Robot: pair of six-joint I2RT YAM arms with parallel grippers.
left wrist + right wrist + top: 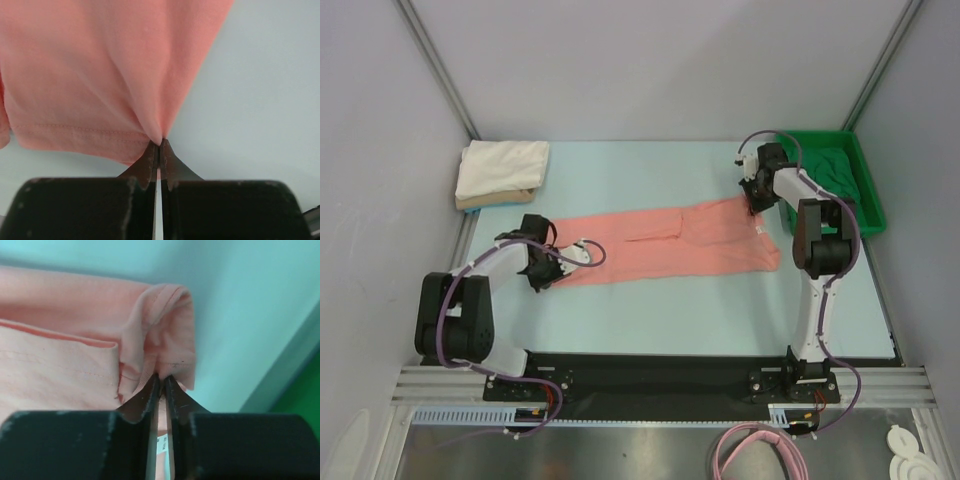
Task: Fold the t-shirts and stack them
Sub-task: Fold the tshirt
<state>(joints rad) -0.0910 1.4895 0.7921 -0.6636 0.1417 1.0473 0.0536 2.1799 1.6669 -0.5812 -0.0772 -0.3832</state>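
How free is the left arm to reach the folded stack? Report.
Probably not yet: the left gripper is shut on the pink shirt. Otherwise the stack lies near, only bare table between.

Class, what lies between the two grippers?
The salmon-pink t-shirt, pinched by the left gripper and right gripper, spans that stretch in the top view.

No legible text, brand, number or sign in any view. Small white label [161,442] on salmon-pink t-shirt [60,375], at 6 o'clock of right wrist view: perhaps faint print, too blurred to read. Top view: same label only white speck at shirt's 3 o'clock end, illegible.
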